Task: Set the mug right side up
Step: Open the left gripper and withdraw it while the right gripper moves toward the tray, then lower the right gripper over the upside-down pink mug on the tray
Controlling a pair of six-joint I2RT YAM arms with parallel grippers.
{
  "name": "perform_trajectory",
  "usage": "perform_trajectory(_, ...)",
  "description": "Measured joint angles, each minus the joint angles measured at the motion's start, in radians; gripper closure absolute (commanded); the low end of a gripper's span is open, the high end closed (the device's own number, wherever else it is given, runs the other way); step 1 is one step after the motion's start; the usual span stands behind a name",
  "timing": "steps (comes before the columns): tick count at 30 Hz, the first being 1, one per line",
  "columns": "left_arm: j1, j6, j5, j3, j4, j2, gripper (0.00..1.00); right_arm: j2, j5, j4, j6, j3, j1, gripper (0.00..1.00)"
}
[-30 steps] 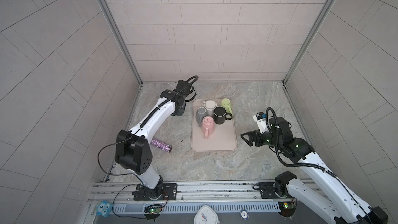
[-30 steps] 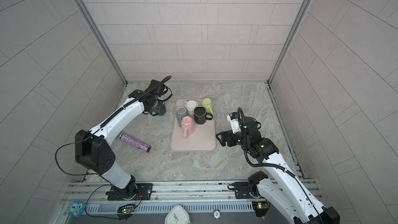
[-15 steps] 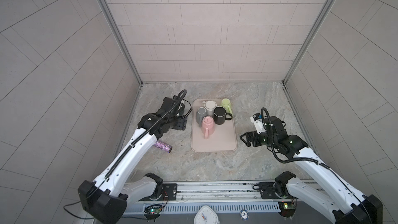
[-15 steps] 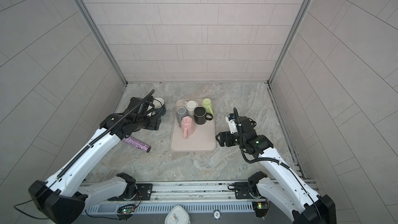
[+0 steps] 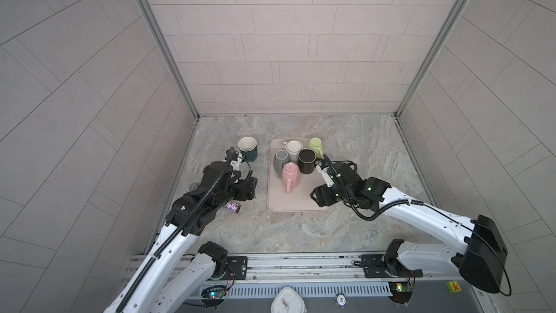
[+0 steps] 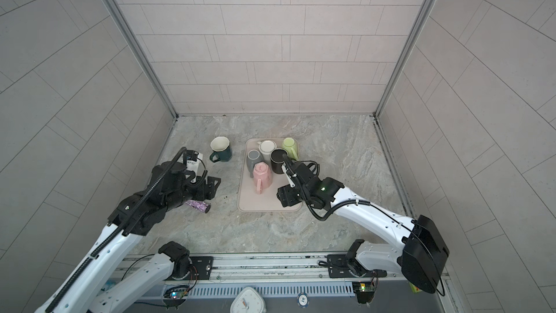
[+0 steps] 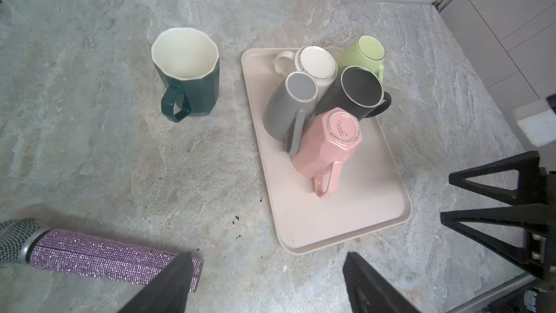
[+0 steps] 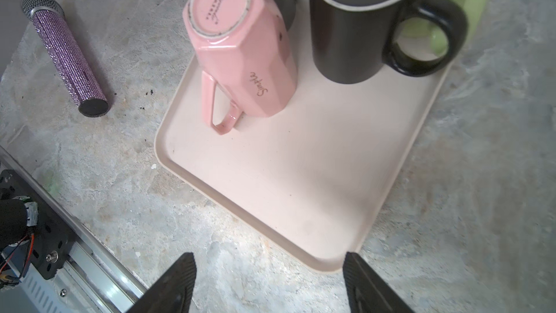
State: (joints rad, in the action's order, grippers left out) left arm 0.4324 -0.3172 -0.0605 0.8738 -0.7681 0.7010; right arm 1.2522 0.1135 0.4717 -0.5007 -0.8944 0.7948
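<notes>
Well, the dark green mug [image 5: 248,149] stands right side up on the marble, just left of the tray's [image 5: 296,203] far end, nothing touching it. Nearer, the left gripper [image 7: 267,255] hangs wide apart and empty by the glittery purple microphone [image 7: 99,254]. The right gripper [image 8: 269,255], likewise spread and empty, hovers over the tray's near right corner, near the upside-down pink mug [image 8: 240,43].
</notes>
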Motion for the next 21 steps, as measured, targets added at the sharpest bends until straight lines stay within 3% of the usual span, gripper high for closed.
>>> perform_trajectory(7, 0.0, -0.075, -0.027, -0.117, 0.02, -0.138, 0.16, 0.188, -0.058, -0.011, -0.048, -0.108, 0.056, 0.34)
perform_trajectory(15, 0.0, -0.129, -0.092, -0.189, 0.058, -0.171, 0.16, 0.428, -0.093, 0.036, -0.073, -0.354, 0.105, 0.39)
perform_trajectory(21, 0.0, -0.139, -0.104, -0.193, 0.077, -0.218, 0.15, 0.52, -0.111, 0.072, -0.095, -0.442, 0.113, 0.44)
